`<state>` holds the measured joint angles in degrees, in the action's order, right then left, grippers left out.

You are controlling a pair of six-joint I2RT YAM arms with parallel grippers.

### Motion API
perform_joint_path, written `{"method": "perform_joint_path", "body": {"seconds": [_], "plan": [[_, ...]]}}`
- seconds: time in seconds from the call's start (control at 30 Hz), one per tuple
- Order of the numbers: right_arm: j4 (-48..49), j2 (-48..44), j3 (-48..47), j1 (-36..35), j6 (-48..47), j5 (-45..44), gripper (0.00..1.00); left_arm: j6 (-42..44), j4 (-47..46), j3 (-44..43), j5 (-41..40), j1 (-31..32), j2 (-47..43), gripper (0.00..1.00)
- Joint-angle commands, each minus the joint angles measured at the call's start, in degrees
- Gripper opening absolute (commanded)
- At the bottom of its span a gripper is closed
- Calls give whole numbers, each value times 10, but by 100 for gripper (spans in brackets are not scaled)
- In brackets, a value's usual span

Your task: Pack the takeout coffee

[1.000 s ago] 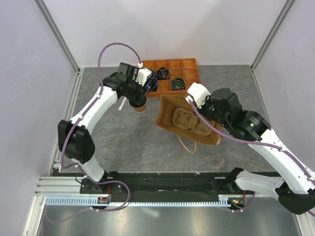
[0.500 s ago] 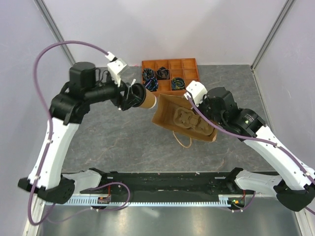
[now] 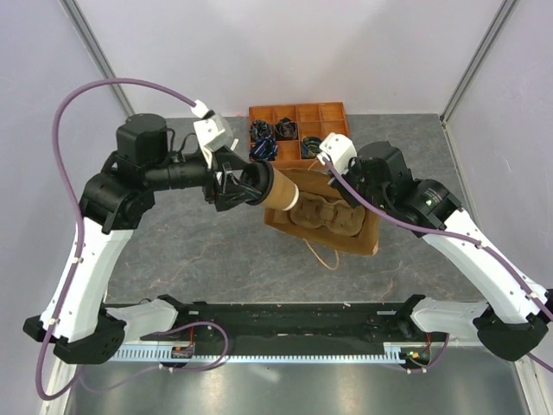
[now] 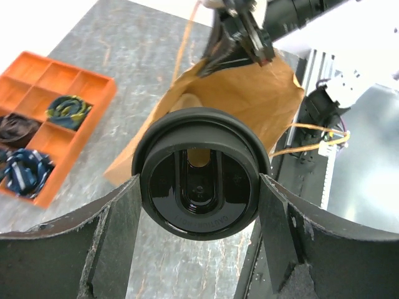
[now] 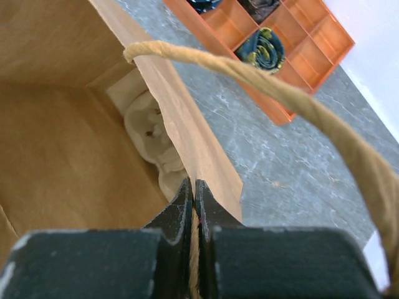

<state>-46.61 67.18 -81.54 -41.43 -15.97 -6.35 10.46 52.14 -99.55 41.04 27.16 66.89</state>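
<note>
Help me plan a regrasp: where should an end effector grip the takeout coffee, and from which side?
Around the black lid, coming from the lid end. The takeout coffee lies sideways with its base at the paper bag mouth, so only that round end is free; the left end effector holds it so.

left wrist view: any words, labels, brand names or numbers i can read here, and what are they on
No text can be read in any view.
takeout coffee lid: what looks like a faint raised line of lettering near its lower edge, too blurred to read.
paper bag: no print shows.
orange tray: no label shows.
</note>
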Motion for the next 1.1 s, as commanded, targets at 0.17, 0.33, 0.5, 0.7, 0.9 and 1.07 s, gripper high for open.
{"method": "perform_joint_path", "body": {"seconds": [0.17, 0.33, 0.5, 0.7, 0.9, 1.07], "plan": [[-9, 14, -46, -2, 30, 63, 0, 108, -150, 110, -125, 141, -54, 44], [-8, 16, -48, -2, 37, 100, 0, 206, -183, 139, -219, 238, -48, 43], [-7, 13, -52, -2, 49, 100, 0, 271, -195, 167, -263, 288, -38, 40], [-8, 5, -56, -3, 77, 101, 0, 323, -211, 212, -328, 330, -32, 39], [-14, -1, -56, -8, 100, 144, 0, 344, -245, 253, -380, 343, -27, 38], [-13, -13, -35, -12, 127, 161, 0, 356, -258, 274, -409, 344, -18, 36]]}}
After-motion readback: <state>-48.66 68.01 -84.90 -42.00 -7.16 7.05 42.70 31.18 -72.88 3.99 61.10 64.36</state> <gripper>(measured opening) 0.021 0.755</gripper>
